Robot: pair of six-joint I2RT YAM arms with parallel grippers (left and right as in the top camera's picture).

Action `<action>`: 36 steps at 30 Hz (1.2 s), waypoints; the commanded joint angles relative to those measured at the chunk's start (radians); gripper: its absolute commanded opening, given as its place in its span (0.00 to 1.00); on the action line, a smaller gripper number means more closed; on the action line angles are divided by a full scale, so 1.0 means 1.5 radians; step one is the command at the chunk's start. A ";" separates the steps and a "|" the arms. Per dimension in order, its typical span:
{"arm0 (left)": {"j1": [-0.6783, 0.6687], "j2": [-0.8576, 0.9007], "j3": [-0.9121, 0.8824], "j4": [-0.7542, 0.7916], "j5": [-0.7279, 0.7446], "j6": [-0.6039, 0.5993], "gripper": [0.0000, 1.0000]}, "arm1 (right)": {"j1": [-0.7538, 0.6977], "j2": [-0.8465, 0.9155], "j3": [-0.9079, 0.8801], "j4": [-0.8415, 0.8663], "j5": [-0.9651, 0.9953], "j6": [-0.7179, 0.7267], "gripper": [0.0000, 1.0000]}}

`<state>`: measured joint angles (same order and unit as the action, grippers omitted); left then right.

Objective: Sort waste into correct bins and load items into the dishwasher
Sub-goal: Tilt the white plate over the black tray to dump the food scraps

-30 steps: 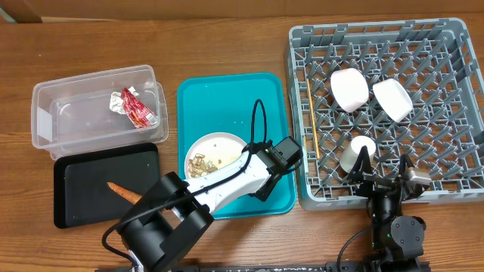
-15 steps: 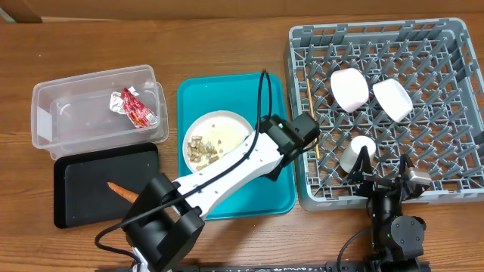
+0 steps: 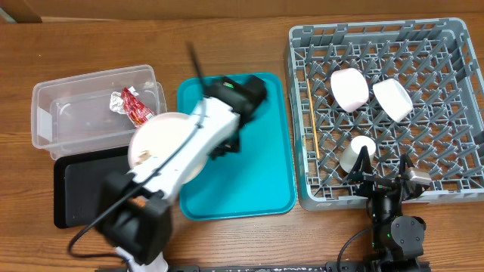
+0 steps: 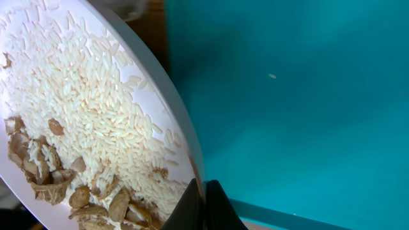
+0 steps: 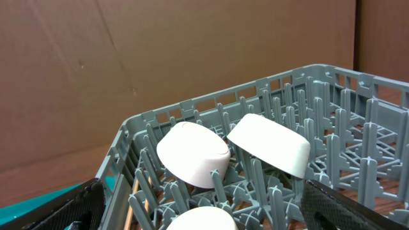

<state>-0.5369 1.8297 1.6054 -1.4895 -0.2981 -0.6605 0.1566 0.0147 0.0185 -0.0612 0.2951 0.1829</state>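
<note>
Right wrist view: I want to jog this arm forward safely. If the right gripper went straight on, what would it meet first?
Probably the small white cup, standing in the dish rack just ahead of the right gripper; the white bowls lie farther on. Depth is unclear.

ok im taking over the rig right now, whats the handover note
Left gripper: shut on the rim of the plate, held tilted above where the clear tub meets the black tray. The plate carries rice and beige crumbs.
Right gripper: open, empty, at the dish rack's near edge.
Done: bowls, cup and chopsticks are in the rack; red wrapper is in the tub.
Left: tip the food off the plate, then rack the plate.
</note>
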 commanded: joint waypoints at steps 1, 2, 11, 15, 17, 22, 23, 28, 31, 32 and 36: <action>0.062 -0.089 -0.012 -0.010 0.005 -0.011 0.04 | -0.005 -0.008 -0.007 0.005 0.002 0.003 1.00; 0.082 -0.109 -0.026 -0.006 0.008 -0.006 0.05 | -0.005 -0.008 -0.007 0.005 0.002 0.003 1.00; 0.290 -0.324 -0.235 0.214 0.187 0.088 0.04 | -0.005 -0.008 -0.007 0.005 0.002 0.003 1.00; 0.366 -0.362 -0.297 0.279 0.230 0.099 0.04 | -0.005 -0.008 -0.007 0.005 0.002 0.003 1.00; 0.393 -0.367 -0.323 0.308 0.247 0.105 0.04 | -0.005 -0.008 -0.007 0.005 0.002 0.003 1.00; 0.432 -0.367 -0.384 0.396 0.325 0.121 0.04 | -0.005 -0.008 -0.007 0.005 0.002 0.003 1.00; 0.439 -0.367 -0.393 0.411 0.343 0.122 0.04 | -0.005 -0.008 -0.007 0.005 0.002 0.003 1.00; 0.478 -0.374 -0.415 0.450 0.439 0.126 0.04 | -0.005 -0.008 -0.007 0.005 0.002 0.003 1.00; 0.512 -0.393 -0.420 0.452 0.519 0.149 0.04 | -0.005 -0.008 -0.007 0.005 0.002 0.003 1.00; 0.524 -0.402 -0.421 0.452 0.537 0.156 0.04 | -0.005 -0.008 -0.007 0.005 0.002 0.003 1.00; 0.588 -0.445 -0.429 0.441 0.621 0.184 0.04 | -0.005 -0.008 -0.007 0.005 0.002 0.003 1.00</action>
<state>0.2829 1.2301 0.9714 -0.8230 0.4614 -0.4561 0.1566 0.0147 0.0185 -0.0608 0.2951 0.1833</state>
